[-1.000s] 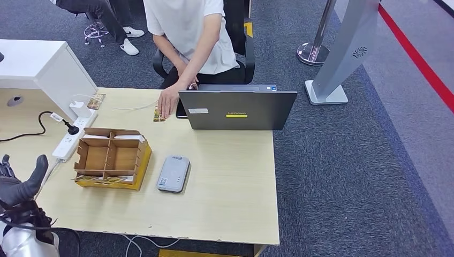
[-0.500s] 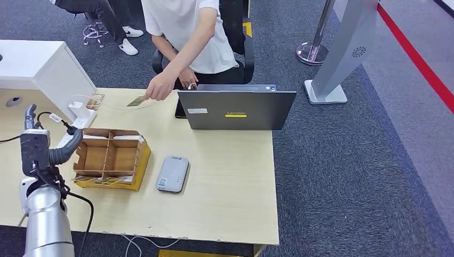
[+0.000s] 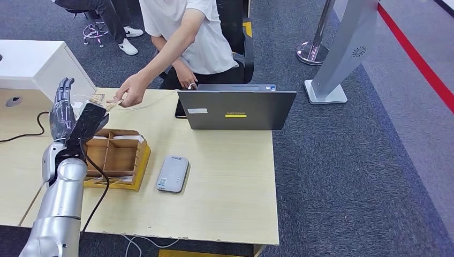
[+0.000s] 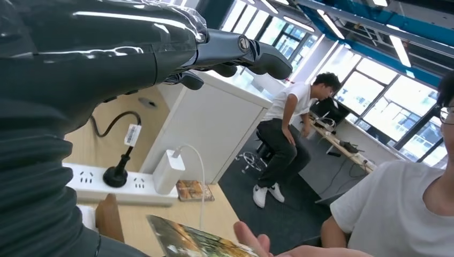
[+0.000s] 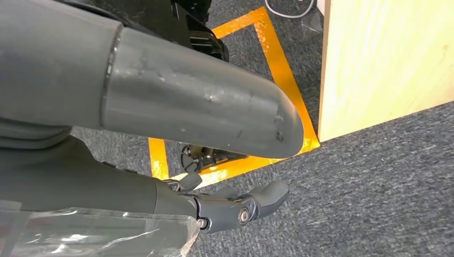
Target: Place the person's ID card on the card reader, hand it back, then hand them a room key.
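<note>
1. My left hand [image 3: 67, 115] is raised above the table's far-left part, at about 10 o'clock from the card reader [image 3: 173, 174]. Its fingers point up and stand apart, the thumb juts toward the person, and it holds nothing.
2. In the left wrist view my left hand [image 4: 107, 53] shows its dark fingers [image 4: 251, 51] extended, with no object between them.
3. The person's hand [image 3: 128, 92] reaches across the table's far edge and holds the ID card [image 3: 112, 104] just beside my left thumb. I cannot tell whether card and thumb touch.
4. In the left wrist view the ID card [image 4: 187, 241] is held at its edge by the person's fingers [image 4: 251, 243], near my hand.
5. My right hand [image 5: 235, 206] hangs beside the table, above grey carpet and orange floor tape [image 5: 278, 75]. Its fingers are extended, and I see nothing in them.
6. The card reader, a grey flat unit, lies on the table [image 3: 230, 182] with nothing on it, at 3 o'clock from the cardboard tray [image 3: 112, 158].
7. The cardboard tray has open compartments; white items sit along its far side, too small to identify.
8. A laptop [image 3: 237, 108] stands open at 1 o'clock from the card reader, its lid back facing me.
9. A white power strip [image 4: 112, 182] with a black plug and a white charger lies at the table's far-left edge.
</note>
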`<state>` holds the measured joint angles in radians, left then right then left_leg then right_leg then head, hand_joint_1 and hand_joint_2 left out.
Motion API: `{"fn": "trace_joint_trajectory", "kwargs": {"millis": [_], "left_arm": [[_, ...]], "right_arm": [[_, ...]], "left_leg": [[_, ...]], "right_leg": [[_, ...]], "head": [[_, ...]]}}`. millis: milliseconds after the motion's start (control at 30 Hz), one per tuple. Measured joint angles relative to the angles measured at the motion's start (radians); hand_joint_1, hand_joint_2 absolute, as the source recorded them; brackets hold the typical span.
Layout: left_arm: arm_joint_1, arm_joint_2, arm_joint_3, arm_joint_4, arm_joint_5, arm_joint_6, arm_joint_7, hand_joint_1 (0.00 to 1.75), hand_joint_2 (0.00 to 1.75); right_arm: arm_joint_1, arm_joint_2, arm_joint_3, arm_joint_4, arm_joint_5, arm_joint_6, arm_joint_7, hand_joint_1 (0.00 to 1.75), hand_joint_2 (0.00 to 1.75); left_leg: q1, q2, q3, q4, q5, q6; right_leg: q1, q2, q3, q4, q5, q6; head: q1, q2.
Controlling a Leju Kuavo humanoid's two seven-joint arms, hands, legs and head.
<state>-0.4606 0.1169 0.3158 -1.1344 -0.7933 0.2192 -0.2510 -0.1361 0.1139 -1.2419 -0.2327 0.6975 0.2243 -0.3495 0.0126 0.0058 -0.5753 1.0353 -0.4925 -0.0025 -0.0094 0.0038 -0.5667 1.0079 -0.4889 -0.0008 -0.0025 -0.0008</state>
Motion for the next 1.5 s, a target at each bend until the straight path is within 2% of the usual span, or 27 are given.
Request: {"fn": "trace_joint_trajectory", "kwargs": {"millis": [67,600,733,1000,1133,1333,1500], "left_arm": [[-0.022,0.013,-0.036,0.022,-0.053,0.025,0.025,1.75,1.75],[-0.184,0.125,-0.325,0.182,-0.448,0.201,0.199,1.75,1.75],[-0.195,0.137,-0.356,0.194,-0.487,0.227,0.217,1.75,1.75],[-0.203,0.143,-0.376,0.206,-0.457,0.228,0.207,1.75,1.75],[-0.147,0.120,-0.399,0.139,-0.426,0.188,0.182,1.75,1.75],[0.048,0.073,-0.523,-0.070,-0.427,-0.038,0.211,1.75,1.75],[0.117,0.063,-0.618,-0.135,-0.413,-0.130,0.234,1.75,1.75]], "right_arm": [[-0.002,-0.001,0.000,0.001,-0.001,0.000,0.006,0.00,0.00],[-0.017,-0.015,0.000,0.016,-0.012,-0.006,0.068,0.00,0.00],[-0.019,-0.018,0.000,0.020,-0.013,-0.014,0.078,0.00,0.00],[-0.020,-0.023,0.000,0.024,-0.014,-0.021,0.089,0.00,0.00],[-0.017,-0.025,-0.004,0.026,-0.024,-0.023,0.083,0.00,0.00],[0.005,-0.027,-0.024,0.029,-0.047,-0.018,0.056,0.00,0.00],[0.016,-0.029,-0.034,0.030,-0.048,-0.016,0.050,0.00,0.00]], "left_leg": [[0.000,0.000,0.000,0.000,0.000,0.000],[0.000,0.000,0.000,0.000,0.000,-0.001],[0.000,0.000,0.000,0.000,0.000,-0.001],[0.000,0.000,0.000,0.000,0.000,-0.001],[-0.001,0.000,0.000,0.000,0.000,0.000],[-0.001,0.000,-0.001,0.000,-0.001,0.000],[-0.001,0.000,-0.001,0.000,-0.001,0.001]], "right_leg": [[0.000,0.000,0.000,0.000,0.000,0.000],[0.000,0.000,0.000,0.001,0.000,0.000],[0.000,0.000,0.000,0.001,0.000,0.000],[0.000,0.000,0.000,0.001,0.000,0.000],[0.000,0.000,0.000,0.001,0.000,0.000],[-0.001,0.000,0.000,0.000,0.000,0.000],[-0.001,0.000,-0.001,0.000,0.000,0.000]], "head": [[0.000,0.000],[0.000,0.000],[0.000,0.000],[0.000,0.000],[0.000,0.000],[0.000,0.000],[0.000,0.000]]}}
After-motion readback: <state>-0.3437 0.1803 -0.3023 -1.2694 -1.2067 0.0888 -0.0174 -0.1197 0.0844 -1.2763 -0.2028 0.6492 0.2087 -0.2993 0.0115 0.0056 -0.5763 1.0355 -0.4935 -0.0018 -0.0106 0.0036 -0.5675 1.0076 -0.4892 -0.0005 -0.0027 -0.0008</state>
